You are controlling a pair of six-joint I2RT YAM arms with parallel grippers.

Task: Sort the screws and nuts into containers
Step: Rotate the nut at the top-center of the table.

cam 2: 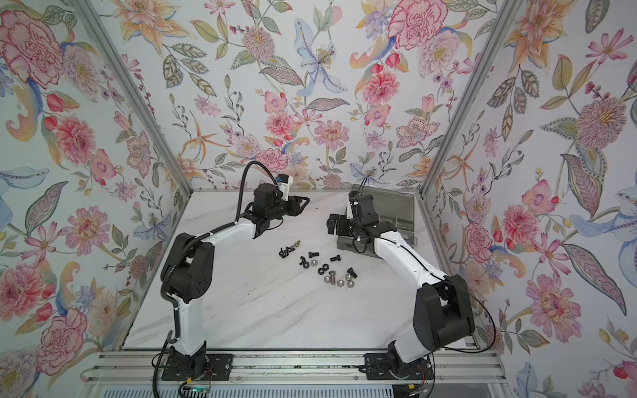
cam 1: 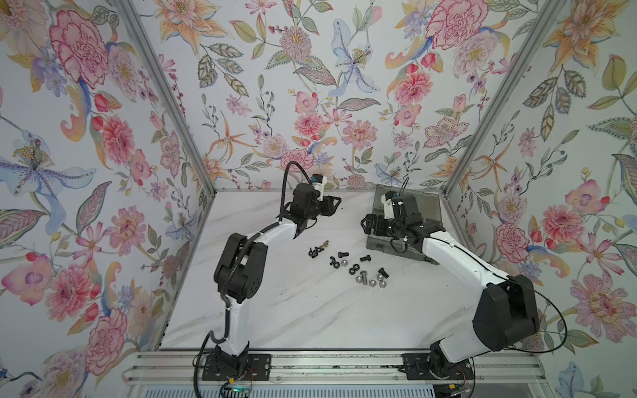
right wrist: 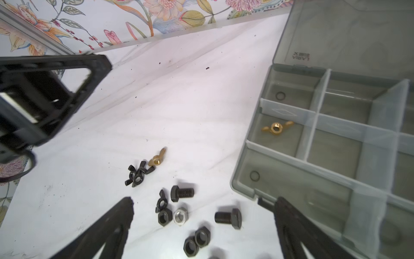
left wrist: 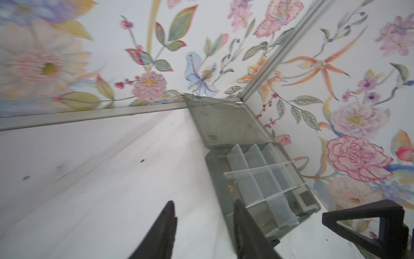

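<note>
Left tool (left wrist: 204, 203) and right tool (right wrist: 204, 199) gape empty; screws (cam 1: 365, 258) and nuts (cam 1: 354, 268) lie loose mid-frame on the bench (cam 1: 275, 310), one brass wing nut (right wrist: 277, 127) in the organizer box (right wrist: 246, 157) partly covered by the right arm (cam 1: 455, 255).

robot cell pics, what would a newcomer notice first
The loud floral wallpaper wrapping every wall grabs the eye first. Next comes the little scatter of black and silver screws and nuts on the white marble table between the two arms. The right wrist view adds one brass wing nut lying alone in a compartment of the open grey organizer box at the far right.
</note>
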